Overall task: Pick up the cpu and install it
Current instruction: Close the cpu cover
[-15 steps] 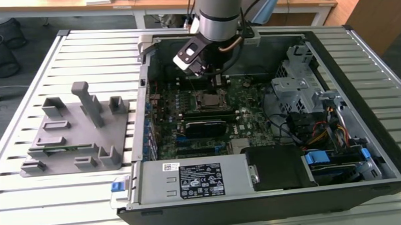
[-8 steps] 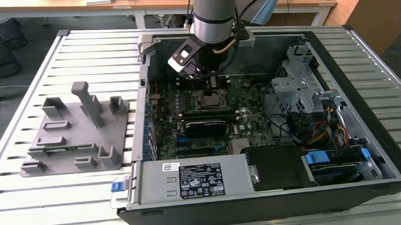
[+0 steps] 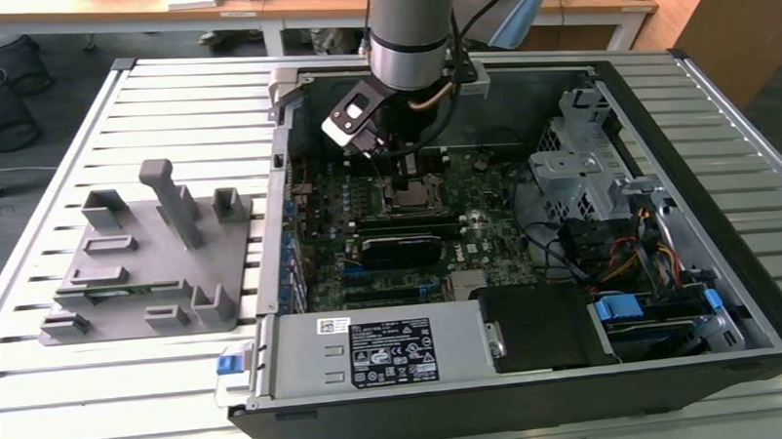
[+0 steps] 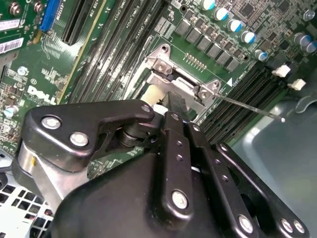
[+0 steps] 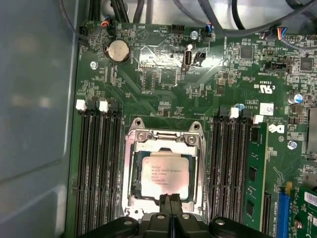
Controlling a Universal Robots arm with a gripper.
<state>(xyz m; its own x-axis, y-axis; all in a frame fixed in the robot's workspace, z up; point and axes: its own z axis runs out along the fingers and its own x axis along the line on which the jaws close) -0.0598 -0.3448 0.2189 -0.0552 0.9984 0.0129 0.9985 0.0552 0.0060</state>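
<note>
The cpu (image 5: 165,173), a flat square chip with a silvery top, lies flat inside the metal socket frame (image 5: 133,144) on the green motherboard. My gripper (image 5: 171,199) hangs right over the chip's near edge, its two black fingers pressed together with nothing between them. In the second wrist view the gripper (image 4: 174,98) points down at the socket frame (image 4: 161,62), where a pale corner of the cpu (image 4: 152,94) peeks out beside the fingertips. In the exterior view the gripper (image 3: 392,161) reaches into the open computer case just above the socket frame (image 3: 413,192).
Black memory slots (image 5: 96,163) flank the socket, and a green memory stick (image 5: 255,173) stands in one. A thin socket lever (image 4: 247,105) sticks out sideways. The case wall (image 5: 34,99), drive cage (image 3: 584,164) and power supply (image 3: 383,352) ring the board. A grey fixture tray (image 3: 151,257) lies outside the case.
</note>
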